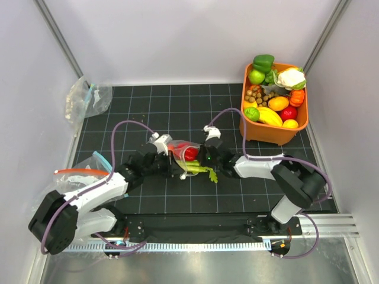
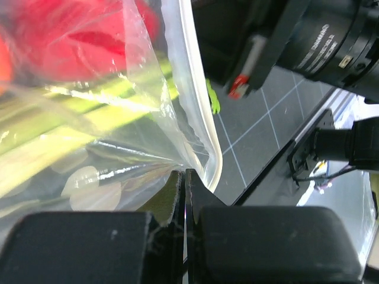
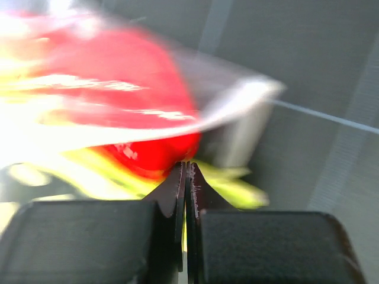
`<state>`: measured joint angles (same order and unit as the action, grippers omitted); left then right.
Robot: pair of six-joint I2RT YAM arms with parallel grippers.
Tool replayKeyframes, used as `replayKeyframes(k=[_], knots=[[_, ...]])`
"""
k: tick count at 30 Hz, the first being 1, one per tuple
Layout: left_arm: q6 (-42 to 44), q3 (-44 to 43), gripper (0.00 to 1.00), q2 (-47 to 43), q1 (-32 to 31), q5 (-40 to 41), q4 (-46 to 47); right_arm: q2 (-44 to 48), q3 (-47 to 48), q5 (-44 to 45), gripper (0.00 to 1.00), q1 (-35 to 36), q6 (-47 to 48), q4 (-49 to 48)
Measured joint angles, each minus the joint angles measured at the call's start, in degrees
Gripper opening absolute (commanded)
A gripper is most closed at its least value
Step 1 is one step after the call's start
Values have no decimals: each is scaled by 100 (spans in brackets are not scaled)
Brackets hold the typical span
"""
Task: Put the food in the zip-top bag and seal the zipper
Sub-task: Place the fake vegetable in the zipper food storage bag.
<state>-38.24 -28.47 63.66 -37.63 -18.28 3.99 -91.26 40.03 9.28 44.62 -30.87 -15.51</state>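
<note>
- Celery stalk (image 1: pixel 198 170) lies mostly inside the zip-top bag (image 1: pixel 182 155). Its leafy tip pokes out past the bag's mouth on the side toward the right arm.
- The red toy vegetables (image 1: pixel 189 154) sit inside the zip-top bag, above the celery stalk in the overhead view. They show as glossy red through the dotted plastic.
- The zipper (image 2: pixel 195 89) runs as a pale, near-clear strip along the bag's mouth edge and curves down toward the left fingertips. I cannot tell whether it is pressed together.
- The left gripper (image 2: pixel 185 175) is clamped on the zip-top bag, with its fingers pinched tight on clear film just below the end of the zipper.
- The right gripper (image 3: pixel 186 168) meets the zip-top bag from the opposite side. Its fingers are pressed together with no gap, right at the bag's edge under a red vegetable. Blur hides whether plastic is caught between them.
- The black gridded mat (image 1: pixel 154 112) lies under the zip-top bag.
- An orange bin (image 1: pixel 269 135) of mixed toy produce stands well apart from the zip-top bag, beyond the right arm.
- A bag with a red-orange strip (image 1: pixel 77 173) lies well to the left of the zip-top bag. A bag with a teal strip (image 1: pixel 89 97) lies farther off toward the far-left corner.
</note>
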Motion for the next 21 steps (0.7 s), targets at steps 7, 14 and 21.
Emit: replayKeyframes(k=[7,14,21], knots=[[118,-151,0,417,-181,-238,26,-387,380,-907,1,413,166,-544],[127,-153,0,328,-190,-155,20,42,378,-640,16,400,293,-334],[125,-245,0,323,-201,157,-162,706,144,-579,45,391,365,-57]])
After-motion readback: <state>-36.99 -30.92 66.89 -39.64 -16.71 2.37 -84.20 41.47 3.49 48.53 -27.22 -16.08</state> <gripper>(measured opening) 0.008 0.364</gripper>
